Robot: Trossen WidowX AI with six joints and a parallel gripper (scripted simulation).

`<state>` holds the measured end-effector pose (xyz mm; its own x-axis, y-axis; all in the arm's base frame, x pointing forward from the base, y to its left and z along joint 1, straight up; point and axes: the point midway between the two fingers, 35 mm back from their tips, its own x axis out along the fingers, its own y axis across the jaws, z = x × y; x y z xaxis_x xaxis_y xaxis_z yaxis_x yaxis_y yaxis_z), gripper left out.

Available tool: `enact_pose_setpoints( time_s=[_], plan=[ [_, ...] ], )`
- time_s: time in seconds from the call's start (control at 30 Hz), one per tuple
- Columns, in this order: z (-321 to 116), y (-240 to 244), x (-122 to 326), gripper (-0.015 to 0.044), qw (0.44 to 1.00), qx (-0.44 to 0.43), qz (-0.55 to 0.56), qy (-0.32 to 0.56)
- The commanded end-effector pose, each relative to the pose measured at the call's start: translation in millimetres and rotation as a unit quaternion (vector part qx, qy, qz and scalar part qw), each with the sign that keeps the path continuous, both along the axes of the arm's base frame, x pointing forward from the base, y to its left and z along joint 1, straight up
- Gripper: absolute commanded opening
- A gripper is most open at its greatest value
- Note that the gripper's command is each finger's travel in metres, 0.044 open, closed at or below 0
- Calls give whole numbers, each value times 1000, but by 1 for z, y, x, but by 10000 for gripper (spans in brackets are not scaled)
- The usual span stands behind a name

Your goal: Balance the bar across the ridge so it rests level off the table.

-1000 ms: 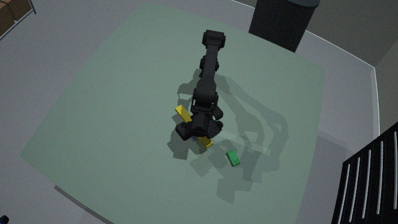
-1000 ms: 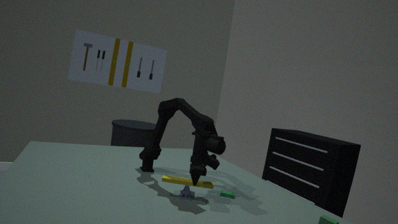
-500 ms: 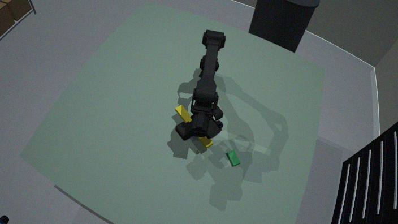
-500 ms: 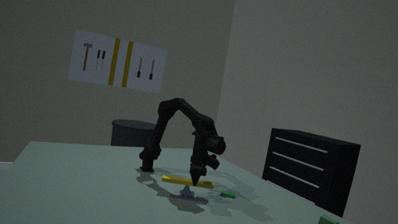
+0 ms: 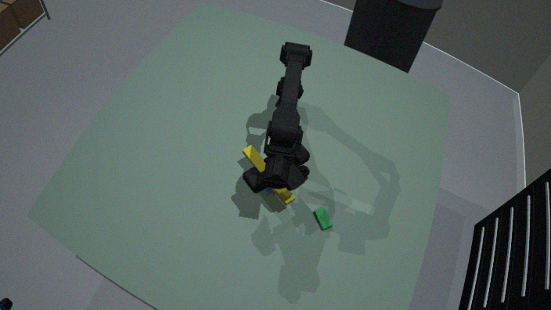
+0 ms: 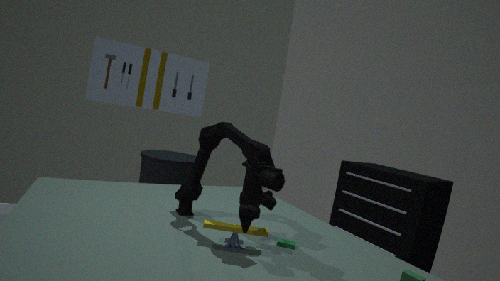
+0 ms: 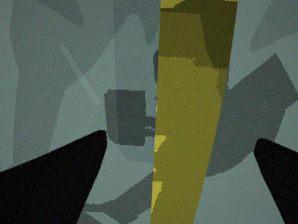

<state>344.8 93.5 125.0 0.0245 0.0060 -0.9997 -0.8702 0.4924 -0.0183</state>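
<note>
Workshop: tool poster (image 6: 147, 77), black drawer cabinet (image 6: 388, 213), green worktable (image 6: 89, 220).

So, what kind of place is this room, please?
Probably a workshop. A white wall poster shows a hammer and other hand tools, a black drawer cabinet stands beside the pale green table, and a dark round bin sits behind.
</note>
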Motion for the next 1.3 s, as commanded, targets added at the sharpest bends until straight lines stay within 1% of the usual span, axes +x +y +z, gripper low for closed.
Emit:
enact_pose_setpoints(
  time_s=[0.0, 0.13, 0.2, 1.27],
  plan=[
    [38, 1, 3, 440, 1000, 3, 0, -12],
    [80, -1, -2, 440, 1000, 4, 0, -16],
    [87, -1, -4, 440, 1000, 5, 0, -17],
    [87, -1, -4, 440, 1000, 5, 0, -17]
  ],
)
